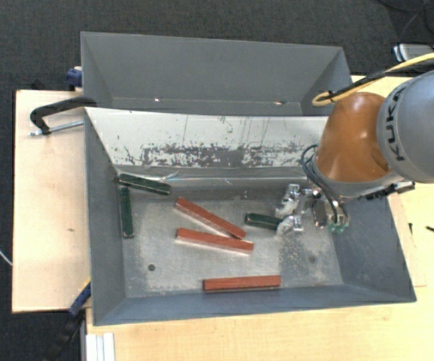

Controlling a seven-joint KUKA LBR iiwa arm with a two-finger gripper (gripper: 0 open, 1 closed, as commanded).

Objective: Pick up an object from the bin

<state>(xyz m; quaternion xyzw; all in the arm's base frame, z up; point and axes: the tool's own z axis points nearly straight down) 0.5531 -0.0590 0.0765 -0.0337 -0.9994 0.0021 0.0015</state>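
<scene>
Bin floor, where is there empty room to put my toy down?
Bare floor lies in the front left, between the green stick by the left wall and the front red bar, and front right, below the gripper. The middle is crowded: two slanted red bars and a small green piece.

Bin [104,224], contents on floor:
- Gripper [295,210]: right of centre, low over floor.
- Short stick [260,219]: just left of gripper.
- Slanted bar [207,217]: mid-floor, left of short stick.
- Flat bar [213,240]: just nearer than slanted bar, right ends close.
- Near bar [242,283]: along near wall.
- Left stick [127,210]: along left wall.
- Corner stick [144,184]: far-left corner, along far wall, beside left stick's far end.
</scene>
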